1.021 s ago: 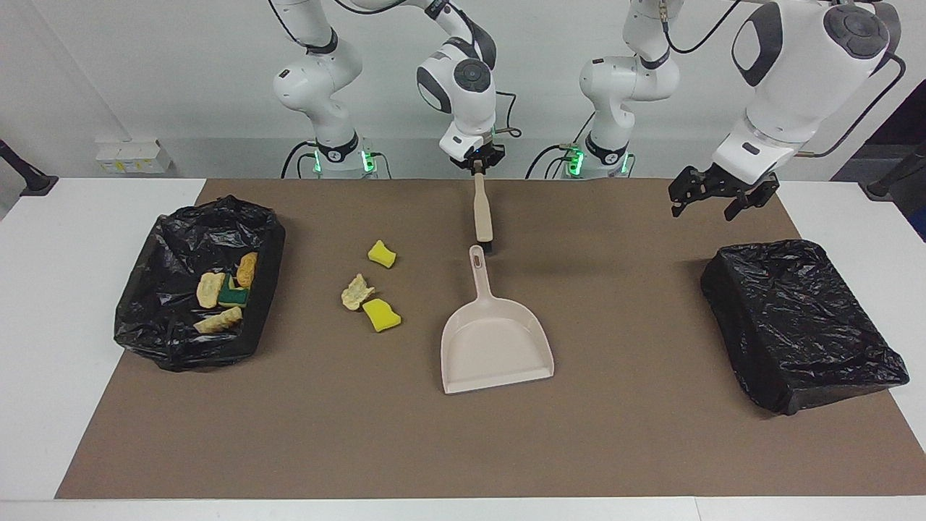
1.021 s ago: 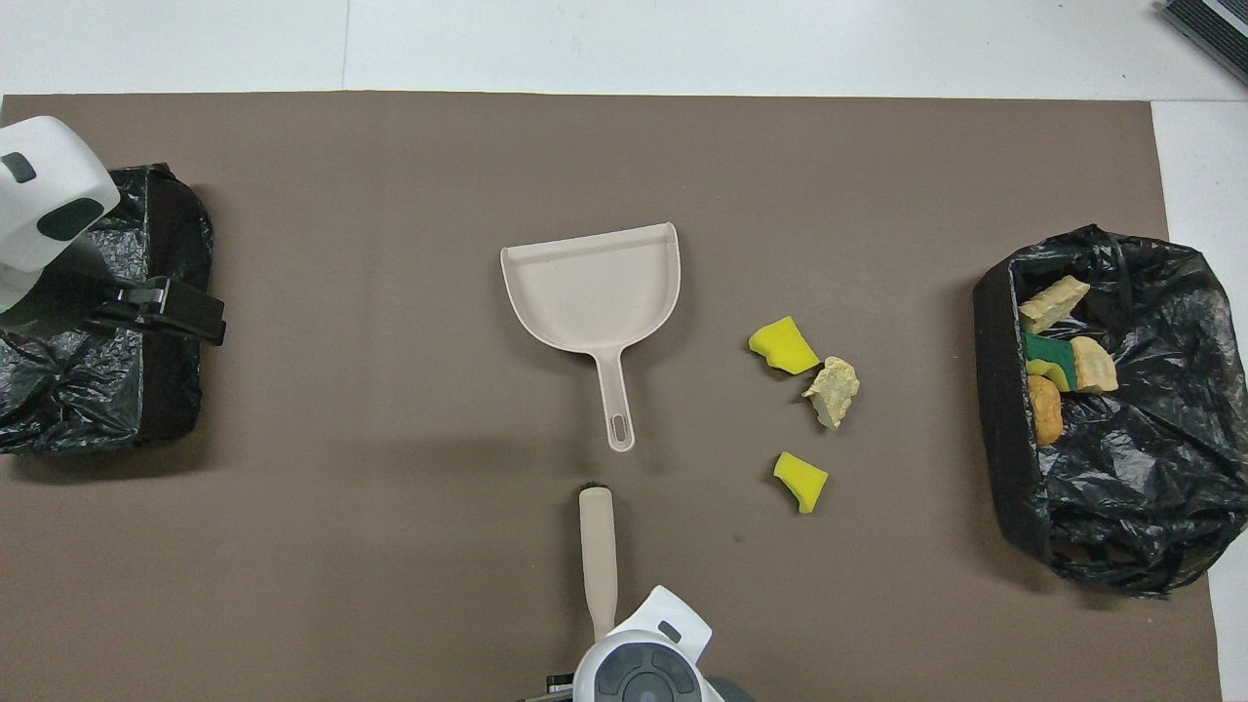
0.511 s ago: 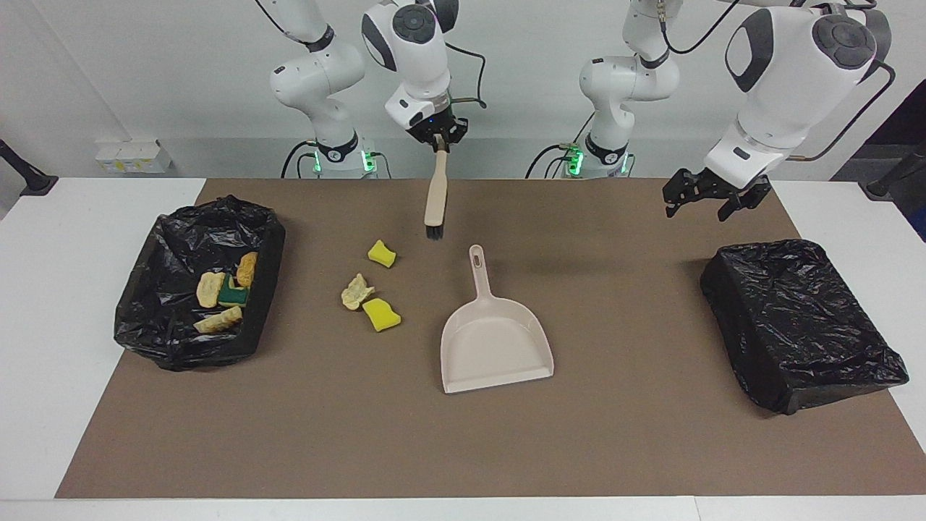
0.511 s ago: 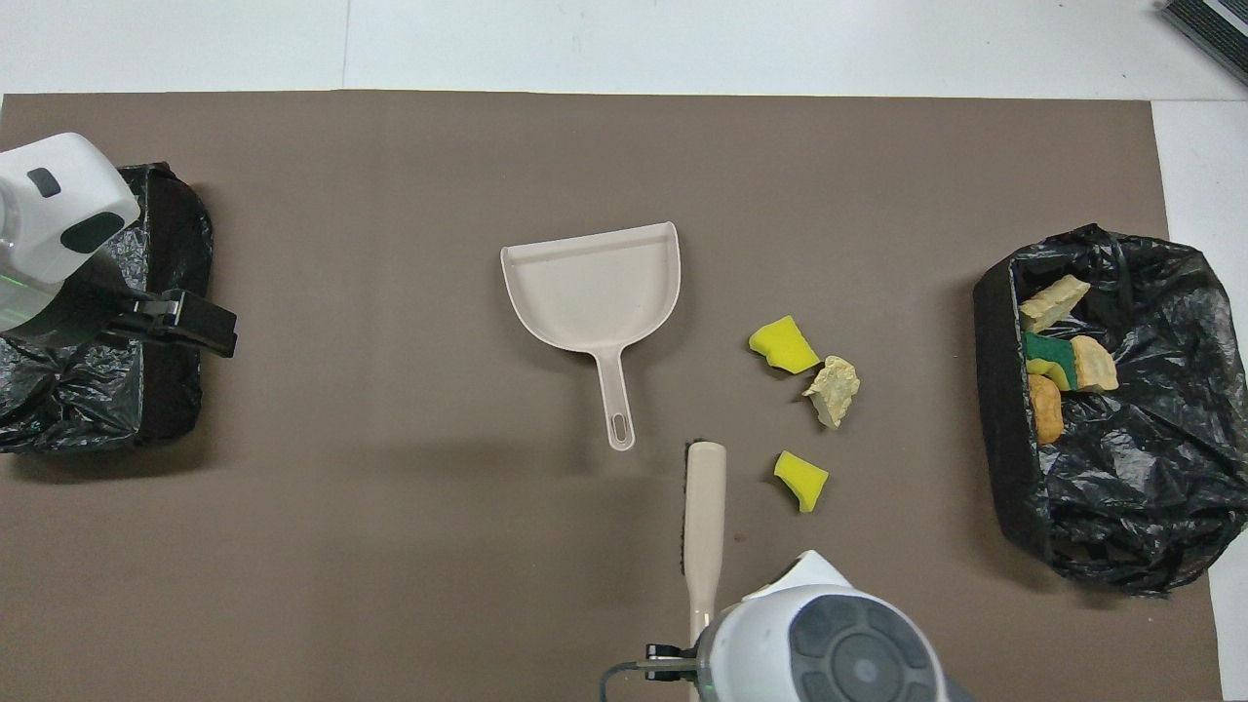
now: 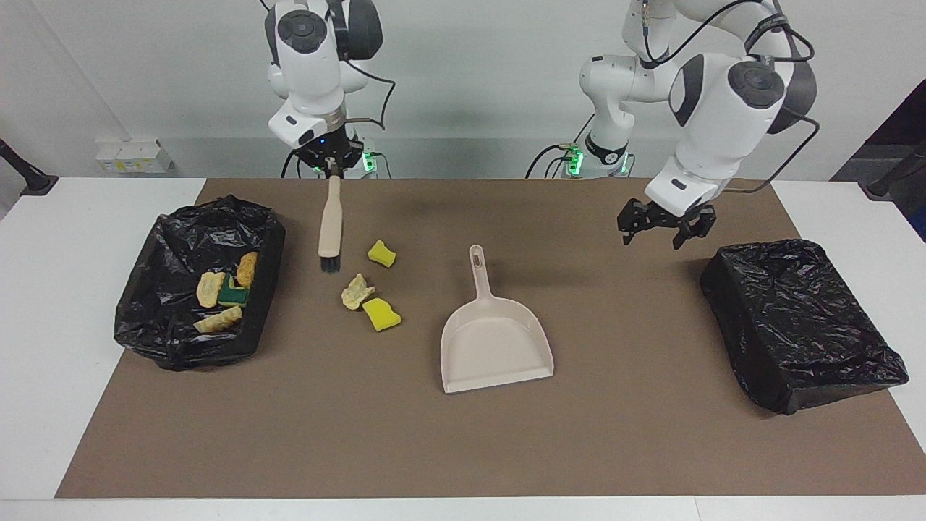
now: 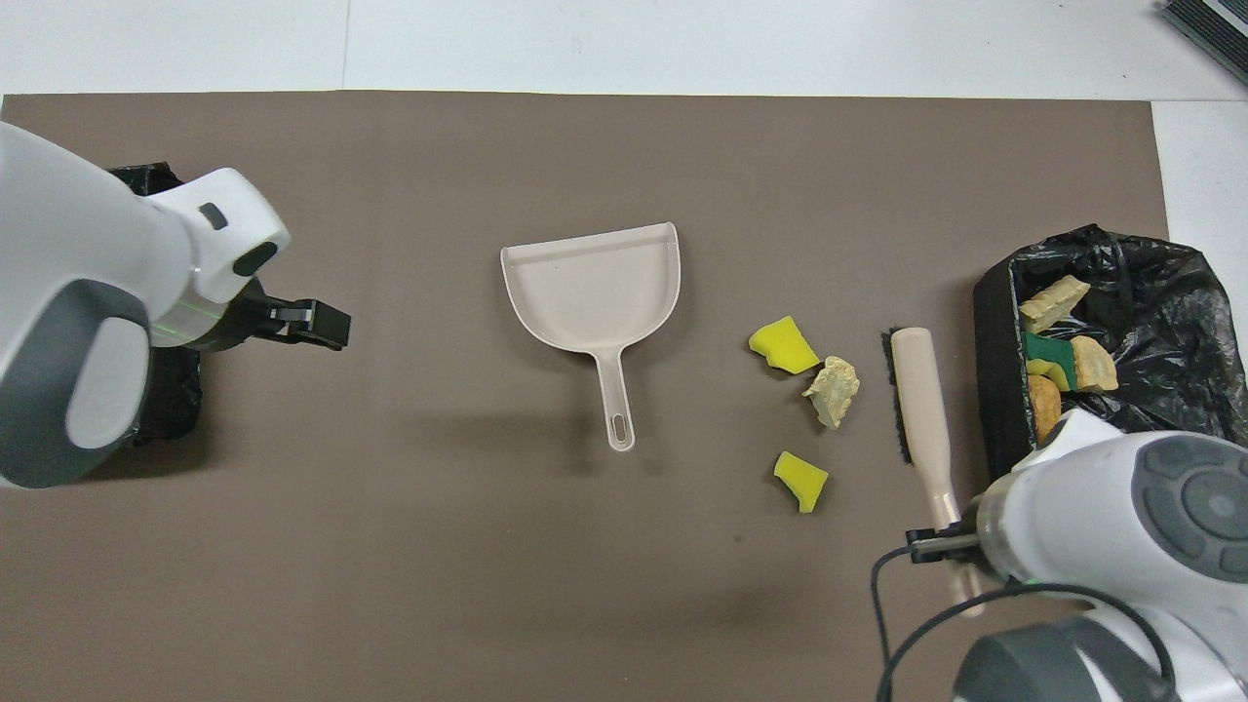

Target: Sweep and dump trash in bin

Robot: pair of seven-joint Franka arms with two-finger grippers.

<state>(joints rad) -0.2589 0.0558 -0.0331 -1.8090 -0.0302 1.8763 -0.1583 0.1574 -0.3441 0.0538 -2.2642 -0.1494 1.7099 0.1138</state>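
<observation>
In the facing view, the right gripper [image 5: 332,168] is clamped on the handle of the brush [image 5: 330,229], which hangs bristles down over the mat [image 5: 622,434]. A second ago it hung over the dustpan's handle; now it has swung toward the right arm's end of the table and hangs between the open bin [image 5: 165,340] and the loose trash [image 5: 372,284]. That trash, two yellow chunks and one tan lump, lies unmoved on the mat between bin and dustpan [image 5: 494,344]. More pieces sit inside the bin. The left gripper [image 5: 660,231], fingers spread and empty, has dropped lower and moved in from the covered bin [image 5: 799,322] toward the dustpan, over bare mat.

In the overhead view, the brush [image 6: 920,402] now shows just beside the bin [image 6: 1150,322], with the trash [image 6: 811,385] between it and the dustpan [image 6: 595,297], which has not shifted. The right gripper [image 6: 944,542] holds the handle partway along. The left gripper [image 6: 317,325] has advanced clear of the covered bin [image 6: 166,390], which the arm now mostly hides.
</observation>
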